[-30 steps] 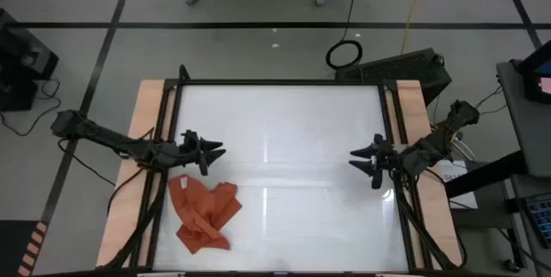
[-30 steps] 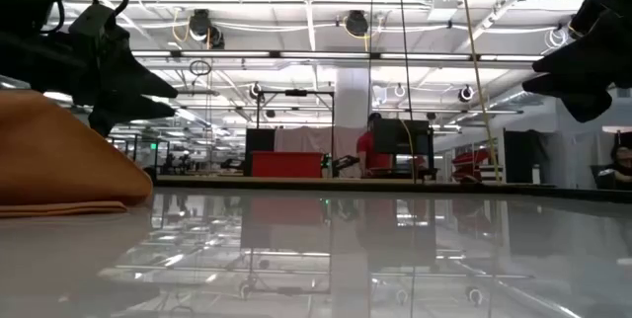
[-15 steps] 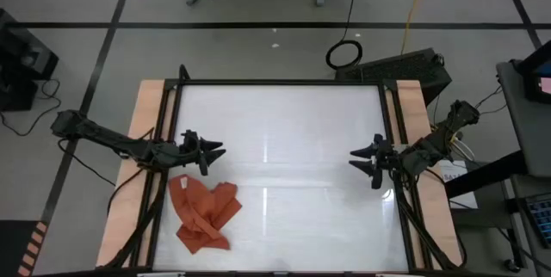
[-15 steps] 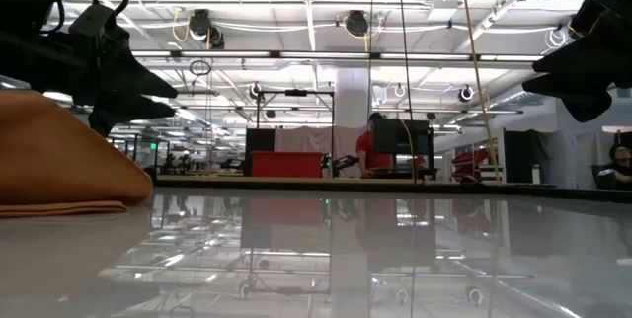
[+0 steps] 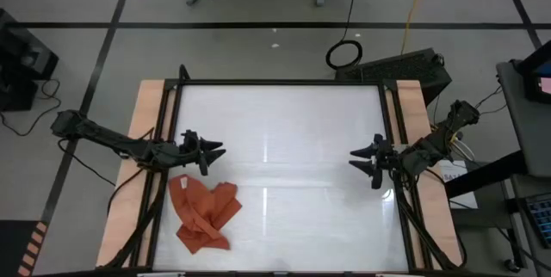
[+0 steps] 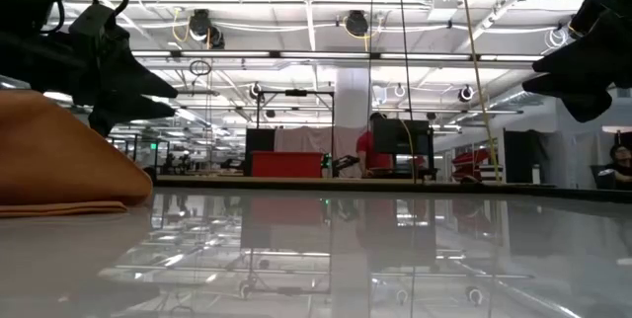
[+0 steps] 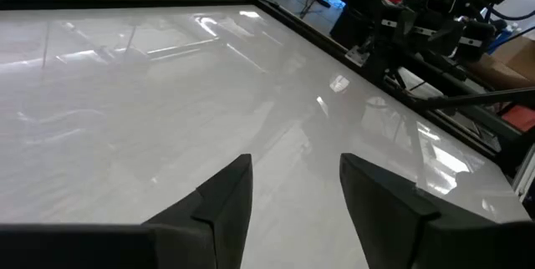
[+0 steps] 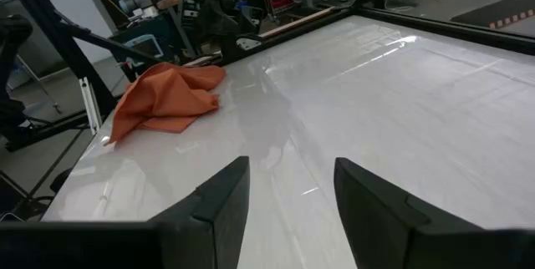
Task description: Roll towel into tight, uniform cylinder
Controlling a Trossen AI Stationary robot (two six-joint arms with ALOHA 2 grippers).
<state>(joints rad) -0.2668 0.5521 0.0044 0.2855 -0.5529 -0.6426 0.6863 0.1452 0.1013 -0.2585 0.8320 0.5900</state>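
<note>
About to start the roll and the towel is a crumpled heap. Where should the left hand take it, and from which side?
The towel lies bunched near the table's front-left, just below the open left hand. Probably pinch the loose flap sticking out toward the table's middle, coming straight down from above, then pull it outward to flatten it.

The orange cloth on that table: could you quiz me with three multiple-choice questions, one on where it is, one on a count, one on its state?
1. Where does the towel lie?
A. near the left gripper
B. near the right gripper
C. on the floor
2. How many cloths are on the table?
A. three
B. two
C. one
3. What state is the towel in?
A. rolled tight
B. crumpled
C. spread flat

Answers: 1 A, it sits just beside that gripper; 2 C, only one shows; 3 B, folds bunch up, and neither open gripper touches it.
</note>
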